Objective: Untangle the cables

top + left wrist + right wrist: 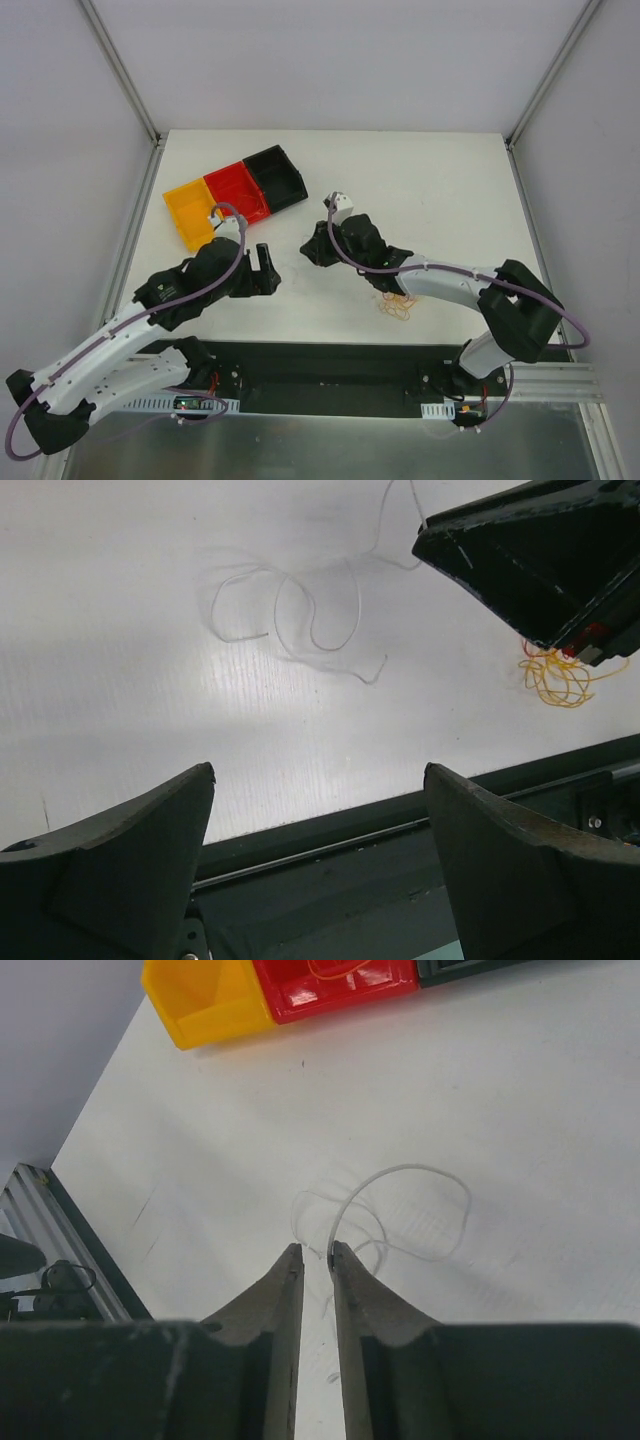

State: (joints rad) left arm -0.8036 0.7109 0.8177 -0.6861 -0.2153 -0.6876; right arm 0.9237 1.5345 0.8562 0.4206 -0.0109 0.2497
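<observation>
The cables [397, 305] are a small tangle of yellow, orange and red wire lying by the right arm's forearm; the same tangle [560, 675] also shows in the left wrist view. A thin white wire [405, 1205] lies looped on the table between the two grippers, and its loops [300, 630] appear in the left wrist view too. My right gripper [315, 1248] hovers over it, jaws a narrow gap apart, one wire end touching the inner tip of the right finger [345, 1260]. My left gripper [320, 770] stands wide open and holds nothing.
Yellow [190, 215], red [235, 190] and black [275, 172] bins sit in a row at the back left. A thin orange wire [335, 970] lies in the red bin [300, 995]. The dark rail [330, 365] runs along the near table edge.
</observation>
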